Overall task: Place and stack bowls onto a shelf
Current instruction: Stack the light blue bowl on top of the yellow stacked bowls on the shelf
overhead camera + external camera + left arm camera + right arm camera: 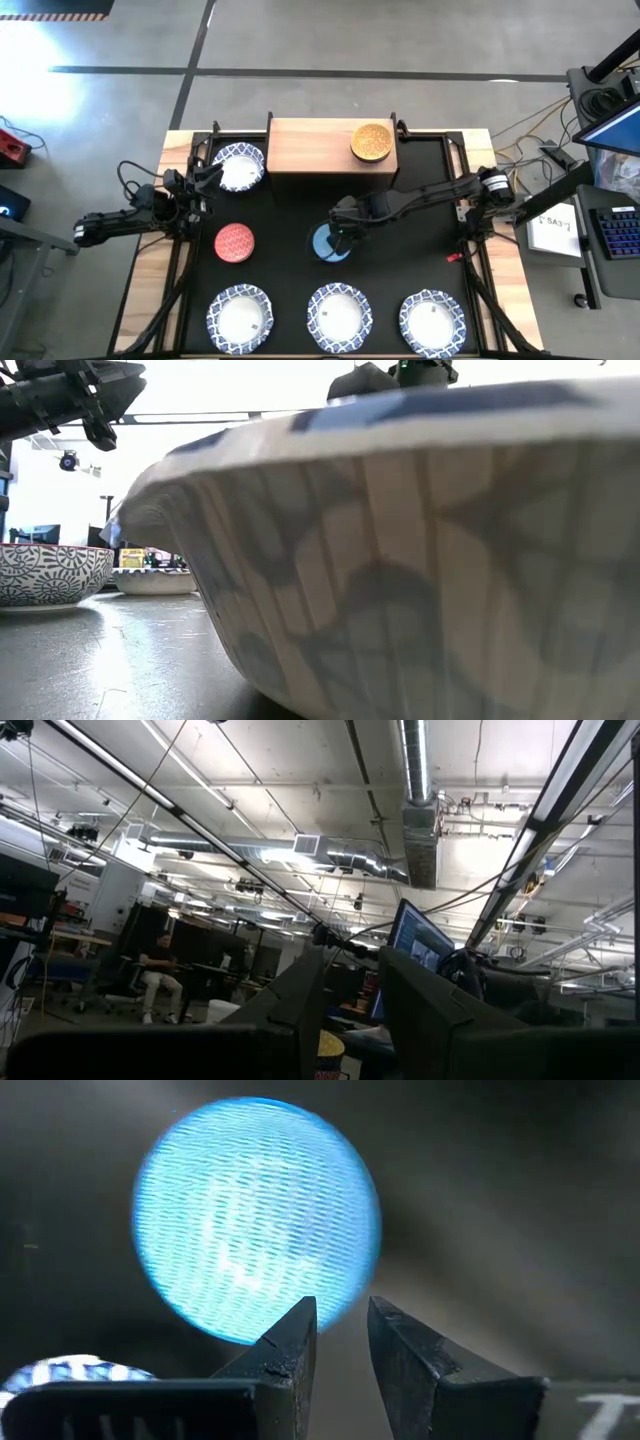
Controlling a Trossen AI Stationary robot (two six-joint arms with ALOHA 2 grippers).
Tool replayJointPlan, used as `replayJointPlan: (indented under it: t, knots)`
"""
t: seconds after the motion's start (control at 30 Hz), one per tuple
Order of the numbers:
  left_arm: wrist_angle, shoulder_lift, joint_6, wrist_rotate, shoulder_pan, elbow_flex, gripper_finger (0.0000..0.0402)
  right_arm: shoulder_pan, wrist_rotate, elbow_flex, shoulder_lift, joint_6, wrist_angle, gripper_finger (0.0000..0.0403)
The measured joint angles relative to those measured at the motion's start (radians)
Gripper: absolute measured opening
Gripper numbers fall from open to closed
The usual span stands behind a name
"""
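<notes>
The light-wood shelf (315, 148) stands at the mat's far side with the yellow-tan bowl (371, 142) on its right half. One white blue-rimmed bowl (238, 167) sits left of the shelf. Three more line the near edge (240, 318) (339, 315) (432, 320). The red bowl (235, 242) and the blue bowl (324, 246) rest mid-mat. My right gripper (341, 233) (342, 1335) hangs over the blue bowl (255, 1220), slightly open, fingers pointing down at its rim. My left gripper (205, 180) (352, 1010) waits slightly open beside the far-left white bowl. No grey-patterned bowl shows from above. My right gripper comes at the blue bowl from above. One finger (295, 1342) stands over the rim's inner side (262, 1318) and the other finger (395, 1342) just outside it. Whether either finger touches the rim, I cannot tell.
The black mat (420, 215) has free room right of the blue bowl and between the red and blue bowls. The shelf's left half is bare wood. In the low view a white bowl's wall (420, 560) fills most of the picture. Cables and a keyboard lie beyond the table's right edge.
</notes>
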Motion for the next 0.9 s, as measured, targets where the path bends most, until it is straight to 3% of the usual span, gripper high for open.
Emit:
replayJointPlan:
  t: [0.9]
  knots:
    - [-0.029, 0.003, 0.0, 0.0, 0.0, 0.0, 0.0082, 0.055, 0.073, -0.004, 0.076, 0.084, 0.013, 0.0082]
